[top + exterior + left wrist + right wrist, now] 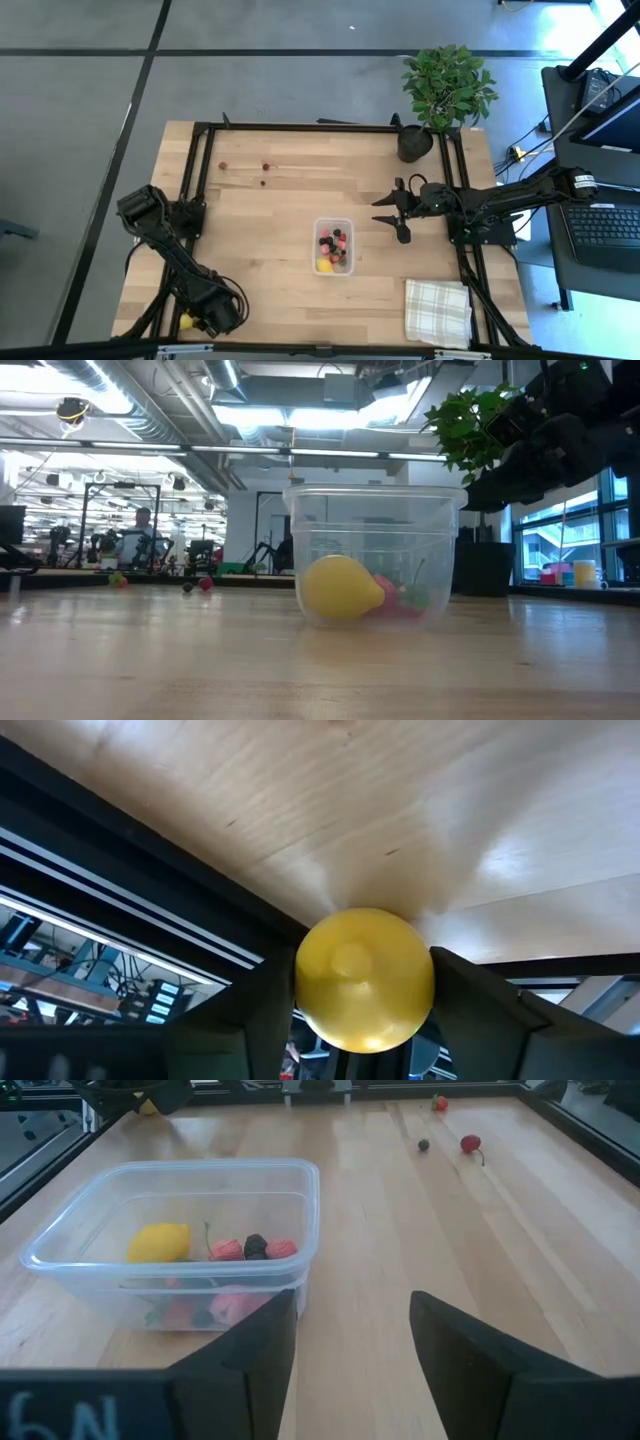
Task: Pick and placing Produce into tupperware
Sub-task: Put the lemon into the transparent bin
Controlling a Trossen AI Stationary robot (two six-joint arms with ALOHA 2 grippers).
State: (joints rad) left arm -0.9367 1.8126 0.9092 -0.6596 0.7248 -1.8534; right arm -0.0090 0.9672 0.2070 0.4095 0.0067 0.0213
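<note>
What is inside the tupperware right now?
The tupperware holds one yellow lemon-like piece at one end and a heap of red, pink and dark berry bits. Pieces lower in the heap are partly covered, so no count.

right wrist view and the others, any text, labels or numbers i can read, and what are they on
"6N": pale characters, cut off by the picture's edge, on the dark body of the right end effector in the right wrist view; they may be seen upside down.
Clear rectangular plastic tupperware tub: no label or print.
White checked cloth: no text.
Room behind the table in the low view: any signs are too small to read.
</note>
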